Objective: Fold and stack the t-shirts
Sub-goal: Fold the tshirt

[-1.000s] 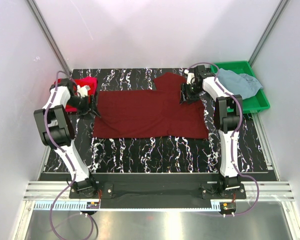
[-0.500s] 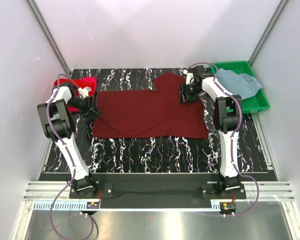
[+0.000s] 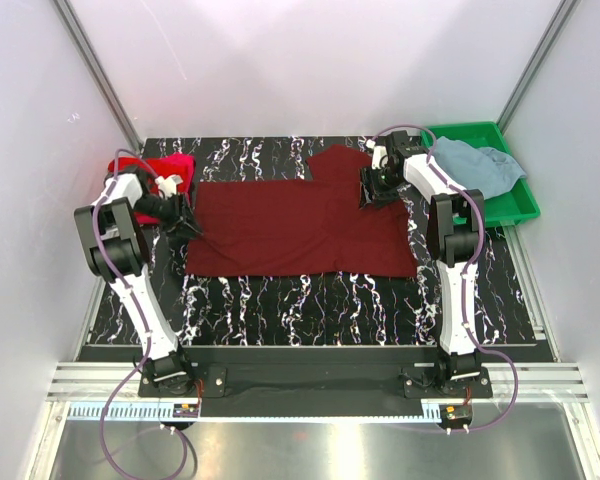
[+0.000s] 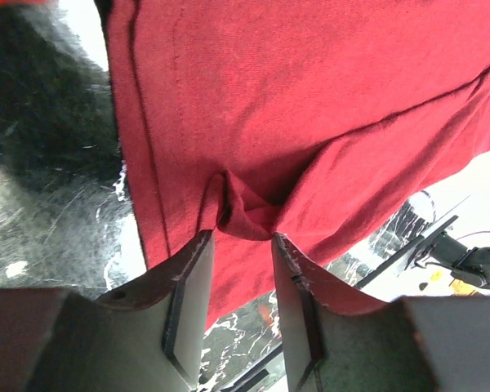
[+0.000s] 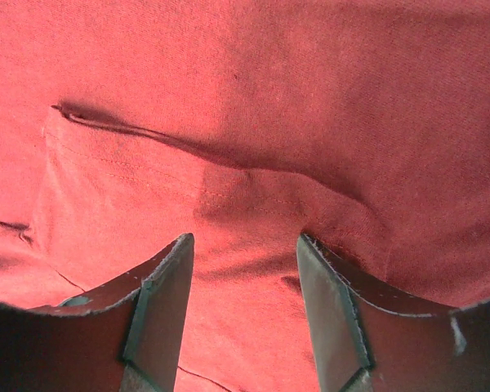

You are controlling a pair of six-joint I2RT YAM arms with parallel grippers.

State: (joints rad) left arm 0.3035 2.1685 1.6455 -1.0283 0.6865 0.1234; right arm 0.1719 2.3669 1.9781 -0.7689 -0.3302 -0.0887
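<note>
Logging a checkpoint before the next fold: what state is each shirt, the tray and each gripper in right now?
maroon t-shirt: spread flat on the table, left edge puckered
red t-shirt: bunched at the table's far-left corner
grey-blue t-shirt: crumpled in the green tray
green tray: holds only that shirt
left gripper: jaws pinching the maroon t-shirt's left edge
right gripper: jaws open over maroon cloth
</note>
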